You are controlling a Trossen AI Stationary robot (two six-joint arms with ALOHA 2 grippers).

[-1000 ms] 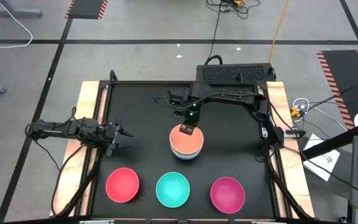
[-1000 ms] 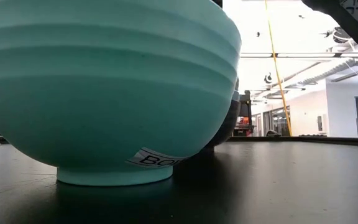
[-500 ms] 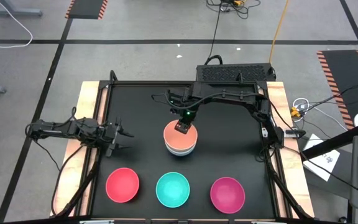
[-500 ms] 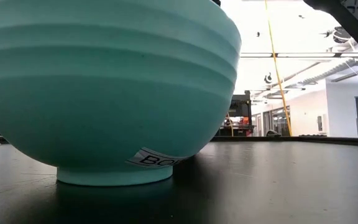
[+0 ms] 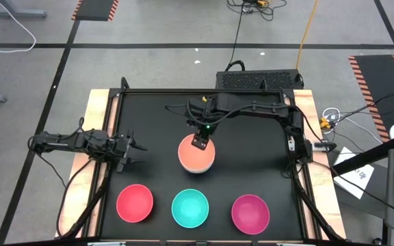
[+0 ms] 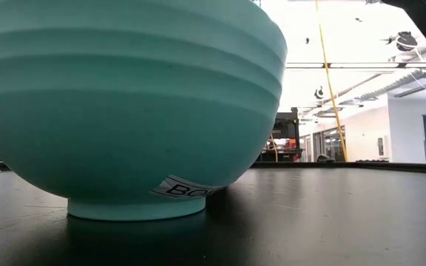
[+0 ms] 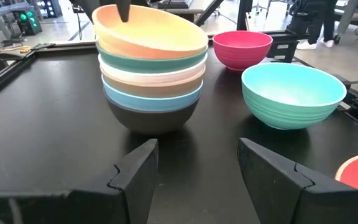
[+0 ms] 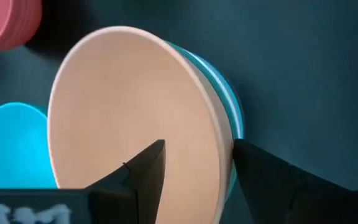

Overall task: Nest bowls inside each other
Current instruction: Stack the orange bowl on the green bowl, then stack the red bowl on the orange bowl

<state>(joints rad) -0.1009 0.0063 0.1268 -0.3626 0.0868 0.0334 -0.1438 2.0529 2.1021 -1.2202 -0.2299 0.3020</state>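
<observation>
Right gripper [image 5: 198,141], reaching in from table's right side, apparently pinches the peach bowl [image 5: 195,156] rim, tilted atop the central stack [image 7: 151,93]. Left gripper [image 5: 137,153], fingers apart, empty, waits at left edge.

A robotics lab or workshop hall. The black-topped desk [image 5: 252,171] stands on grey concrete floor marked with dark tape lines [image 5: 183,46] and orange-black hazard stripes [image 5: 371,78]. Loose cables [image 5: 241,27] trail across the floor. Beyond the desk, bright ceiling light strips [image 6: 361,65], equipment racks [image 6: 287,137] and large windows show.
</observation>
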